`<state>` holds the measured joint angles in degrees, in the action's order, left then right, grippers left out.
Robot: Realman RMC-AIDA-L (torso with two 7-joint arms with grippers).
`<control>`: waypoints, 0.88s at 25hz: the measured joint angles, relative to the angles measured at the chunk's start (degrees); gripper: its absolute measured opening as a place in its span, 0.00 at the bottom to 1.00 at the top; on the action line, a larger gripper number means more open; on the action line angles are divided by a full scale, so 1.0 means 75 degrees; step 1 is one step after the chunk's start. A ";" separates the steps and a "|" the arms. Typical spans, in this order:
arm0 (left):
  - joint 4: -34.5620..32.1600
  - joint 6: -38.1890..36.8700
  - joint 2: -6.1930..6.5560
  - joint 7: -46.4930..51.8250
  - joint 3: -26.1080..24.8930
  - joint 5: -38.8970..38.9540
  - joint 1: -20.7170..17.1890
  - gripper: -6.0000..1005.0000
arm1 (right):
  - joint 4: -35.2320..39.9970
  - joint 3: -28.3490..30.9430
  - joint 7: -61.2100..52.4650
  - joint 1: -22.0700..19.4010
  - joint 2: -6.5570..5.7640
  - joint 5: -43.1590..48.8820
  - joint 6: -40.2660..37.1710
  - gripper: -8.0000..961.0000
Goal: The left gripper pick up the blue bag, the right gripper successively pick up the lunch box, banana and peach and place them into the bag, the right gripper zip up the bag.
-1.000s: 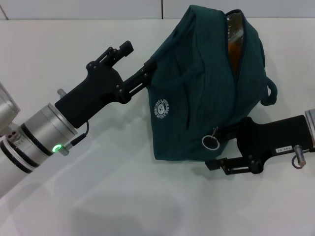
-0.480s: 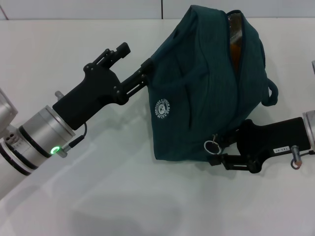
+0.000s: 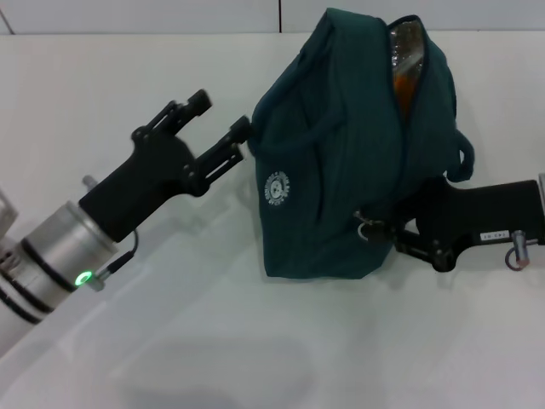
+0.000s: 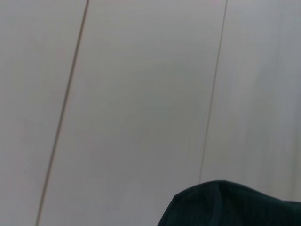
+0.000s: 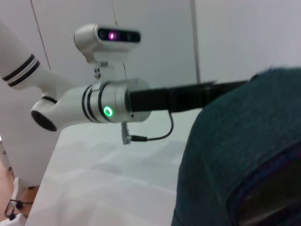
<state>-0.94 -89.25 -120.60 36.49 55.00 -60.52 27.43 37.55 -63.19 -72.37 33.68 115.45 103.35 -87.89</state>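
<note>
Since the earlier frame my right gripper (image 3: 383,234) had slid up the dark teal fabric bag (image 3: 341,170) standing on the white table (image 3: 170,341), its fingers hidden against the zipper pull; my left gripper (image 3: 223,126) stood spread beside it.

This looks like a robot test lab: a plain white table (image 3: 170,341) backed by bare pale wall panels (image 4: 141,94) with thin seams (nothing homely about them), and a white robot wrist camera (image 5: 108,37) glowing purple.
</note>
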 joint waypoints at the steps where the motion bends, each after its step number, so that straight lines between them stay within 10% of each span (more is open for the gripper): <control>1: -0.0013 -0.0024 0.0012 -0.0014 -0.0003 0.0017 -0.0056 0.75 | 0.0064 0.0000 0.0008 -0.0014 -0.0001 -0.0016 -0.0013 0.09; 12: -0.0096 -0.0700 0.0002 -0.1393 0.0075 -0.0071 -0.1347 0.75 | 0.0252 -0.0012 0.0726 -0.0081 0.0021 -0.1140 -0.0019 0.03; 22: 0.0249 -0.0681 0.0011 -0.1384 0.0935 -0.0198 -0.1166 0.75 | 0.0155 -0.0088 0.1004 0.0289 0.0055 -0.1232 0.0051 0.03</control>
<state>0.93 -94.36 -120.52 26.11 62.01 -62.01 18.68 38.71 -63.85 -64.84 35.85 115.86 94.10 -87.51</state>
